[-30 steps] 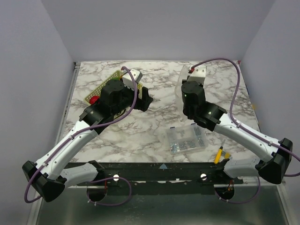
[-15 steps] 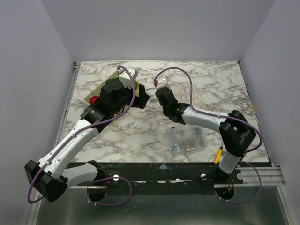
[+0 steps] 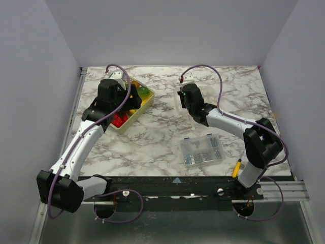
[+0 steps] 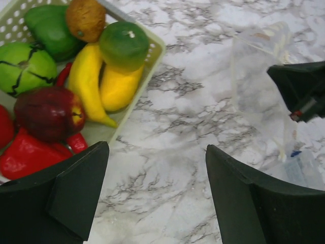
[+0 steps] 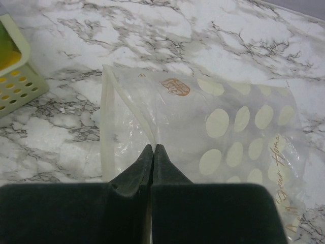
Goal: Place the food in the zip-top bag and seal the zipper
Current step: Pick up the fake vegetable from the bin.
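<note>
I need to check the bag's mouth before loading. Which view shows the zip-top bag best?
The right wrist view: the zip-top bag fills the frame, dots and edge clear, pinched in the shut right end effector. The left wrist view shows it faintly at right; the top view, only a pale sliver by the arm.

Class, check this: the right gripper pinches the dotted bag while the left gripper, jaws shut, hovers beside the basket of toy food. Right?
No: the left wrist view shows the left gripper open, its jaws wide apart. The rest stands: the right gripper pinches the zip-top bag, and the food lies in the basket.
</note>
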Robot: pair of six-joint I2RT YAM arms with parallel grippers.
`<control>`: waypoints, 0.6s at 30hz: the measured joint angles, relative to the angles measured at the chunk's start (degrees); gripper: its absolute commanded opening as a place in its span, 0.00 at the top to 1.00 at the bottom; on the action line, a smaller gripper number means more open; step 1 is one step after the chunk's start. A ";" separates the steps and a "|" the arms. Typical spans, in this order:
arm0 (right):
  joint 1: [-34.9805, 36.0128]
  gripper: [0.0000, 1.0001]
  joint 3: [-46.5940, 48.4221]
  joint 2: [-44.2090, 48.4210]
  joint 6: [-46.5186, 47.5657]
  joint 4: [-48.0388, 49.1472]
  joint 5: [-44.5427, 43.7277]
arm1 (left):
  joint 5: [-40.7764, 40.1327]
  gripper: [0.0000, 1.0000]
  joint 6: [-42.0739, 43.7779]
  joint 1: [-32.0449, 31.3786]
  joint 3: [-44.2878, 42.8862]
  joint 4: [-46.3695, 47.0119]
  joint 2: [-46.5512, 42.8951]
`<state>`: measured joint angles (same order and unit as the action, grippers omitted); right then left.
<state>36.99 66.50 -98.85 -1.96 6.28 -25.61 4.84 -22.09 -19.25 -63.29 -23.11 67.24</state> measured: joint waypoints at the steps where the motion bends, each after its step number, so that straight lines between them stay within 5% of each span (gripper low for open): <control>1: -0.02 0.99 0.00 0.20 -0.04 0.04 0.70 | 0.02 0.21 0.09 1.03 0.00 -0.33 0.33; 7: -0.39 0.99 -1.95 2.97 -0.22 0.98 3.06 | -0.22 0.18 1.05 7.37 -1.38 -2.99 5.60; 18: -0.74 0.99 -5.44 7.17 -0.20 2.10 4.59 | -10.47 0.09 2.01 9.01 -5.53 -9.51 16.72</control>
<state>36.25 61.06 -91.68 -2.15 8.38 -21.02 -5.63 -20.08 -10.24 -68.82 -32.62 83.96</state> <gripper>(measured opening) 0.008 0.878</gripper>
